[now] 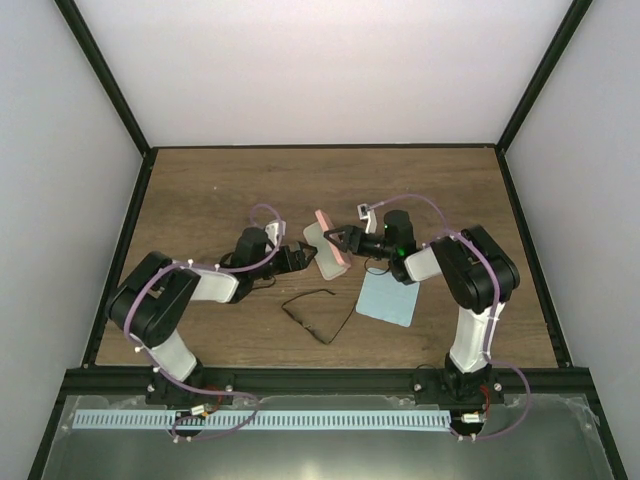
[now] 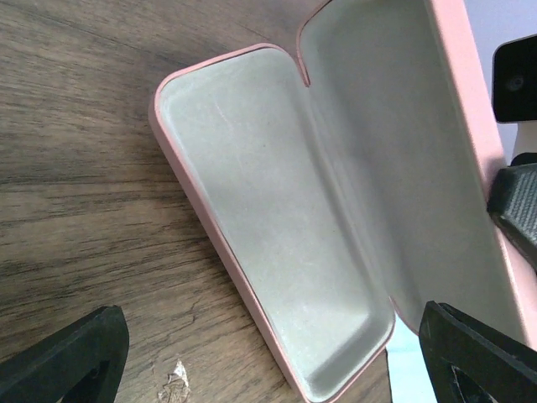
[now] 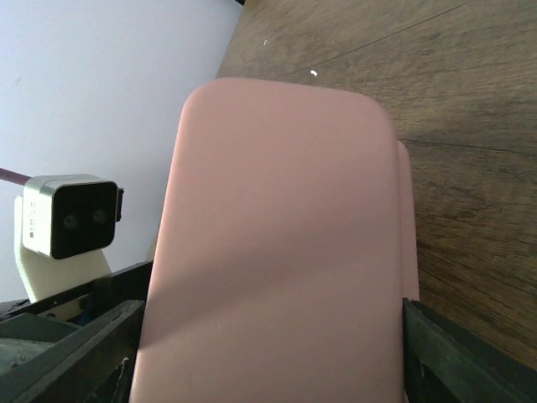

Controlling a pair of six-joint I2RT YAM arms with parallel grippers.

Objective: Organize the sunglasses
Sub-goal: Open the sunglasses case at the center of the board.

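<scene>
A brown wood-grain table (image 1: 200, 190) carries three things, all near its middle. A pink hard glasses case (image 1: 328, 252) lies farthest back, open, its lid raised and its pale grey lining bare. A light blue square cloth (image 1: 388, 298) lies flat just to the right of the case and nearer. The sunglasses (image 1: 308, 322), thin and dark-framed, lie nearest, left of the cloth, temple arms spread, apart from the case.

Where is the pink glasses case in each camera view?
Top external: the pink case lies open at mid-table, up and left of the blue cloth.
Left wrist: the case fills the centre, open, its pale lining facing the camera.
Right wrist: its pink outer shell fills the centre.
Shared landmark: the wooden table shows under it in all three.
</scene>
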